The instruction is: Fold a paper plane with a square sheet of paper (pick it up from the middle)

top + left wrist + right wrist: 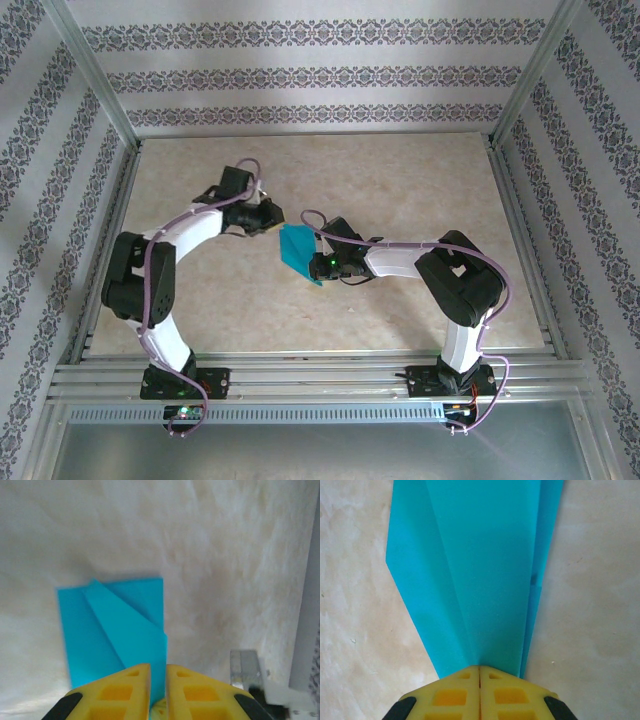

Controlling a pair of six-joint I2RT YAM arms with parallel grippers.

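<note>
We have the square sheet of paper [298, 255] about the middle of the surface [400, 180], already carrying diagonal folds and a long crease, so we judge the plane to be partway made. The right claw [479, 669] is pressed together on the sheet's narrow end, and the blue layers fan out from between its fingers. The left claw [157, 667] stands at the opposite end with only a thin slit between its fingers. The sheet shows behind that slit, but the claw is still above it, with no edge between its fingers.

To do this step well, we should let the right claw act as the anchor and keep its pinch square on the crease line, so the layers do not slide over one another. The left claw should seat firmly on its edge before any pull. We would then move both claws together, without twisting, because thin paper buckles easily. Pressing the fold flat against the surface would sharpen it.
</note>
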